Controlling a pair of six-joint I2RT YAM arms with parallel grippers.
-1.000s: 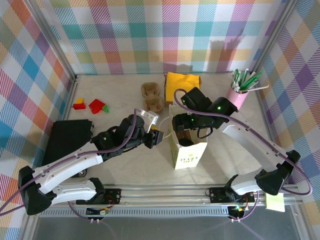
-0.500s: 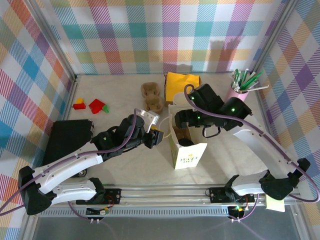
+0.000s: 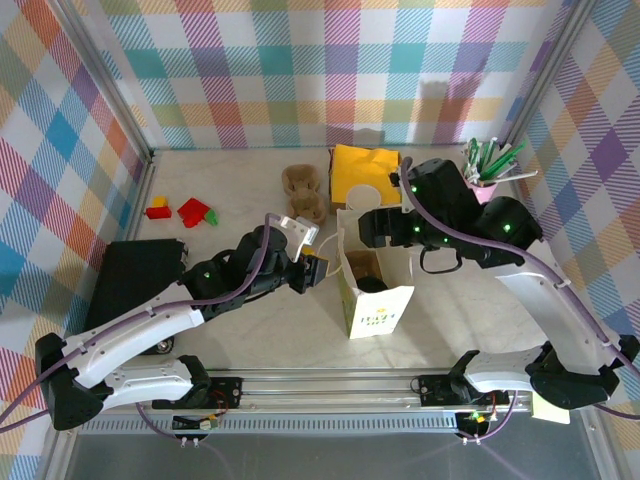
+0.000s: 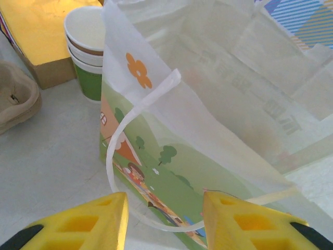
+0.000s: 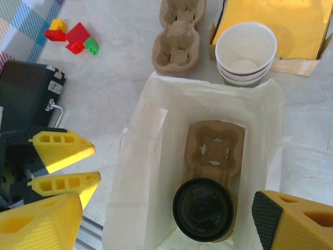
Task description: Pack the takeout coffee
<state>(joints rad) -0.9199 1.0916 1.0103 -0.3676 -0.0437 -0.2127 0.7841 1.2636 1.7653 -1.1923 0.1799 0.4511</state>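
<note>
- Packing looks half done: lidded takeout coffee (image 5: 203,209) sits in tray (image 5: 216,148) inside bag (image 5: 156,135).
- Spare cups (image 5: 244,49) stand at its 12 o'clock.
- Wide, empty right gripper (image 5: 166,221); part-open left gripper (image 4: 165,208) at handle (image 4: 112,156).

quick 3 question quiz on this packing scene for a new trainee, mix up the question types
1. True or false: both slots of the cup tray inside the paper bag are filled.
2. Where is the stack of paper cups?
A. inside the bag
B. upright outside the bag, next to the yellow box
C. upside down on the cup tray
3. What colour is the lid of the cup that sits in the tray?

Key: 1 false, one slot is empty; 2 B; 3 black.
</note>
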